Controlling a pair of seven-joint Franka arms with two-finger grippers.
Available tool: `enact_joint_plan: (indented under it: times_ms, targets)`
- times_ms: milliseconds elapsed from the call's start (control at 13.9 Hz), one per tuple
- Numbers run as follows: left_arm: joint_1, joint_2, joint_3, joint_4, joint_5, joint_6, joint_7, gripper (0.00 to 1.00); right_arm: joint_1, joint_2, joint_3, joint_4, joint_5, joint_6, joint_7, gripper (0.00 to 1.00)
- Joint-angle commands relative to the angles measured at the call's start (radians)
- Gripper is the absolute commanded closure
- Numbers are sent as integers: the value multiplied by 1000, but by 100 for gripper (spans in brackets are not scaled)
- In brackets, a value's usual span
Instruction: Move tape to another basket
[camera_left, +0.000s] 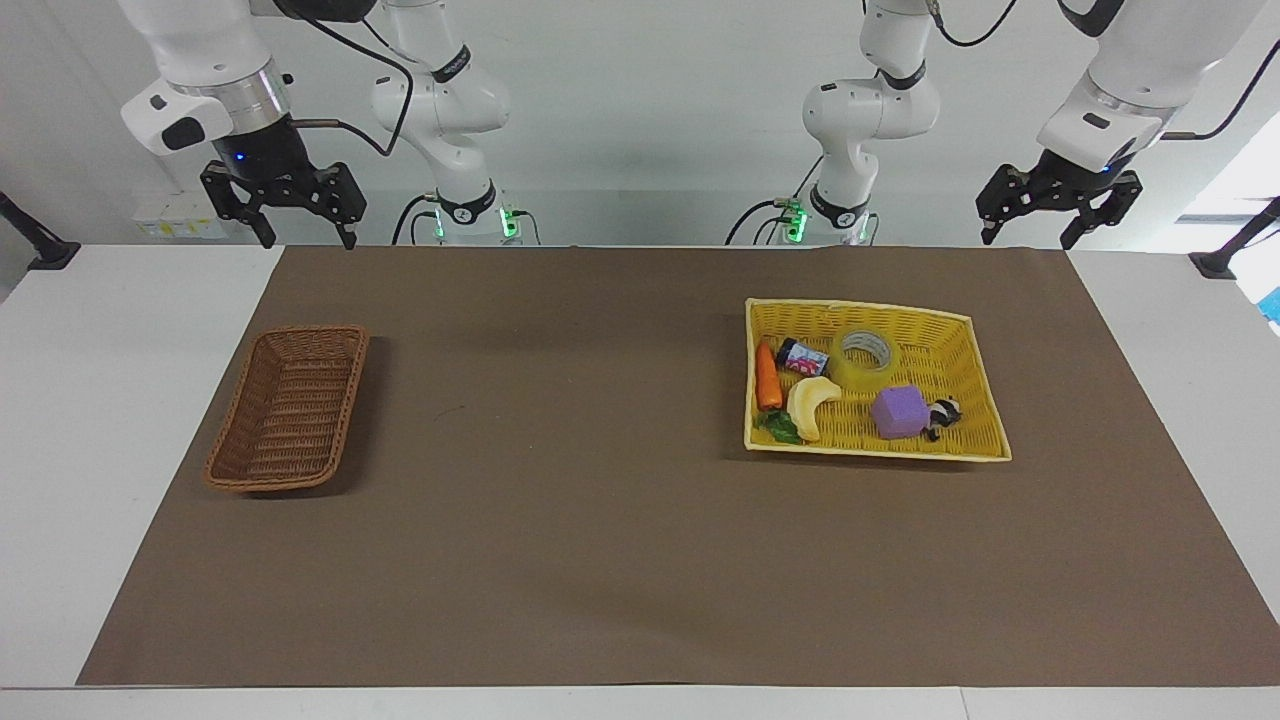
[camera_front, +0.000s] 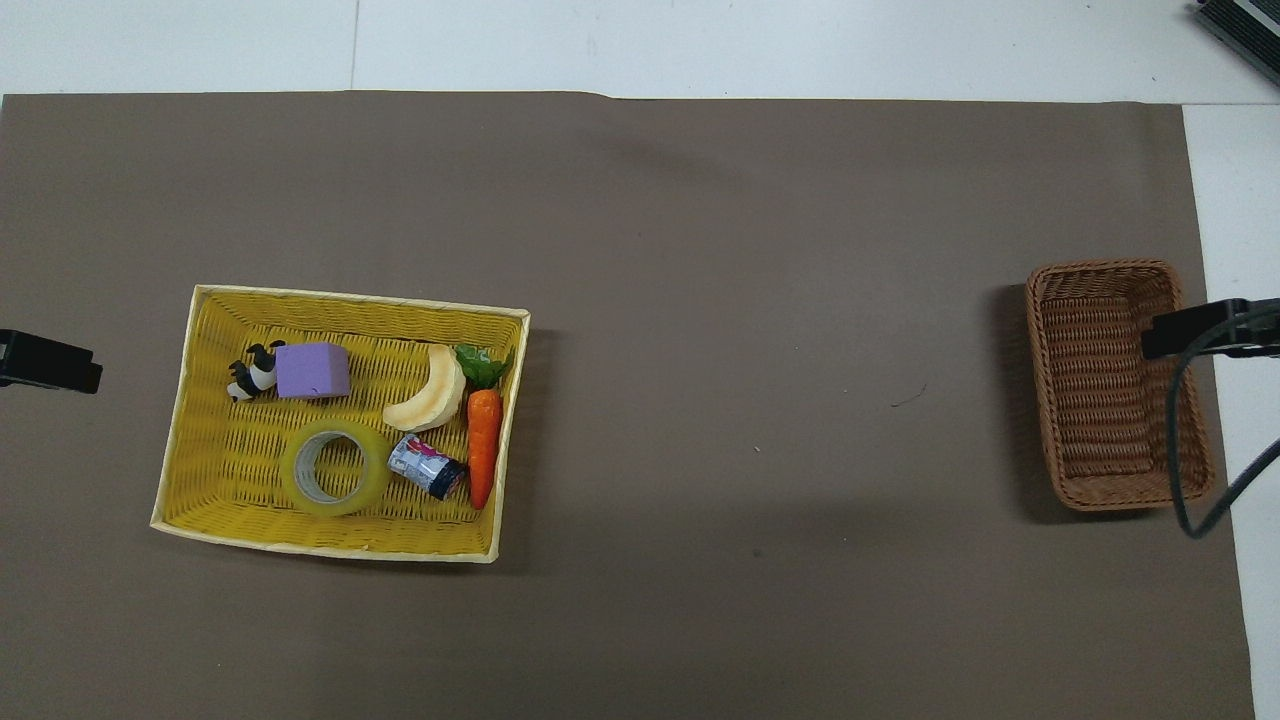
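A white table (camera_left: 80, 420) carries a matte brown paper-like mat (camera_left: 600, 500) that covers most of its top. Toward the left arm's end lies the yellow basket (camera_left: 975, 345), a broad rectangular woven tray with a pale rim; toward the right arm's end lies the basket (camera_left: 290, 405), narrow, rectangular, dark-brown wicker, with nothing in it.

The left gripper (camera_left: 1035, 238) hangs raised over the left end of the mat, its fingers spread wide and holding nothing. The right gripper (camera_left: 307, 240) hangs likewise at its own end, also spread and holding nothing. Both arms wait. In the overhead view only a dark tip of each gripper enters at the frame's sides, and the right one with its cable overlaps the brown basket's rim.

The tape (camera_left: 865, 358), a wide ring of translucent yellow film around a pale core, lies flat in the yellow basket, in the part nearest the robots, well apart from and lower than the left gripper.

Beside it: a purple foam-like cube (camera_left: 898, 411); a pale curved banana (camera_left: 810, 405); an orange carrot (camera_left: 768, 378) with green leaves, along the basket's wall; a small can (camera_left: 803, 357) on its side, its label illegible; and a small black-and-white figure (camera_left: 942, 415), too small to identify, touching the cube.
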Motion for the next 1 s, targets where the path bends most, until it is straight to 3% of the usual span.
enact_joint_plan:
  times_ms: [0,430,645,932]
  targets:
    - [-7,-30,-15,-28,0,-12,-4,0,-11,-7,2,-3,21,1,-18,0]
    - [2,-22,-11,-20,-27,14,-14,0,-11,-7,2,-3,21,1,-18,0]
    - [1,-27,-12,-14,-88,54,-154,0,-9,-7,2,-3,21,1,-18,0]
    - [-7,-32,-16,-22,-89,37,-165,0,-11,-7,2,-1,21,1,-18,0]
